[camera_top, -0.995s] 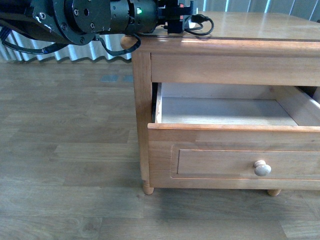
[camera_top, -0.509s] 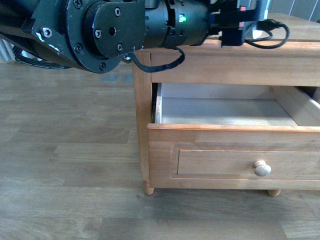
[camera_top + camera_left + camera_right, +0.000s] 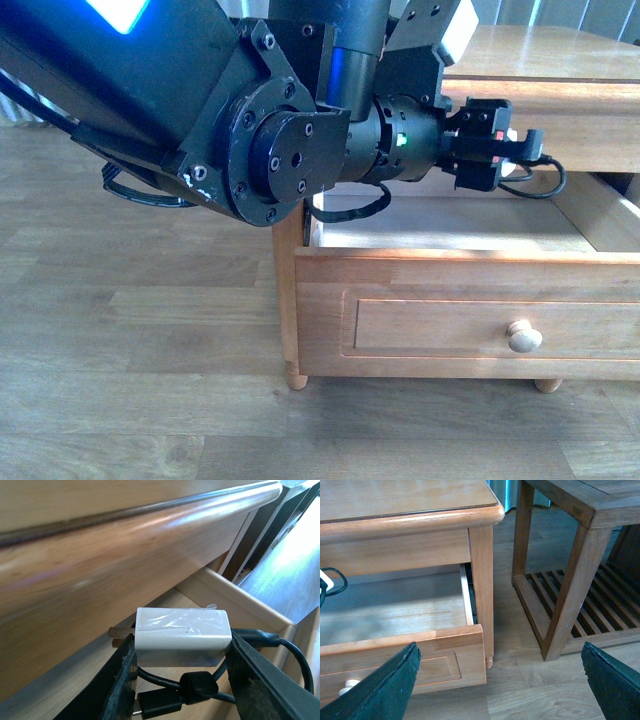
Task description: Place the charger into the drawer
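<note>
There is one charger (image 3: 180,636) with one black cable (image 3: 200,690) looped round it. One desk (image 3: 560,50) fills the right of the front view, with one open drawer (image 3: 460,268) and one round knob (image 3: 524,336) at lower right. Two hands show, the left hand (image 3: 487,148) and the right hand (image 3: 500,680), and one slatted stand (image 3: 580,575).

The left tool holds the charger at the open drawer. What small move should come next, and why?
Probably lower the left tool a little into the drawer before releasing. The charger is clamped in the tool and hangs above the drawer's inside, not resting on it, with its black cable dangling. A shorter drop seems gentler.
</note>
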`<control>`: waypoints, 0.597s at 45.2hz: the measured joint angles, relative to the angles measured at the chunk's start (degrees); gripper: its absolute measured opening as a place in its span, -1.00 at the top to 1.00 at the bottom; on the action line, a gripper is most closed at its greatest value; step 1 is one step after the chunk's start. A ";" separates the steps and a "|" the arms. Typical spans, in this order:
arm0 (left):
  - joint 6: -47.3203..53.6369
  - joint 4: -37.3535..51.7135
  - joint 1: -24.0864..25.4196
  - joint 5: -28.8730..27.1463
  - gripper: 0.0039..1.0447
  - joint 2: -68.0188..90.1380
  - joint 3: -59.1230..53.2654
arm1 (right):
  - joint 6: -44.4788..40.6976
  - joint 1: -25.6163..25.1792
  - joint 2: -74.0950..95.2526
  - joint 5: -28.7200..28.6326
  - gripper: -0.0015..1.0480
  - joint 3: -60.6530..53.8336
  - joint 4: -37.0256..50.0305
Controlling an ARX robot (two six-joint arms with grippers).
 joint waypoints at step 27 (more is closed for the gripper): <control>0.20 3.43 0.59 -2.58 -0.89 -3.89 -3.34 | 0.00 -0.02 0.00 0.00 -0.84 0.00 0.00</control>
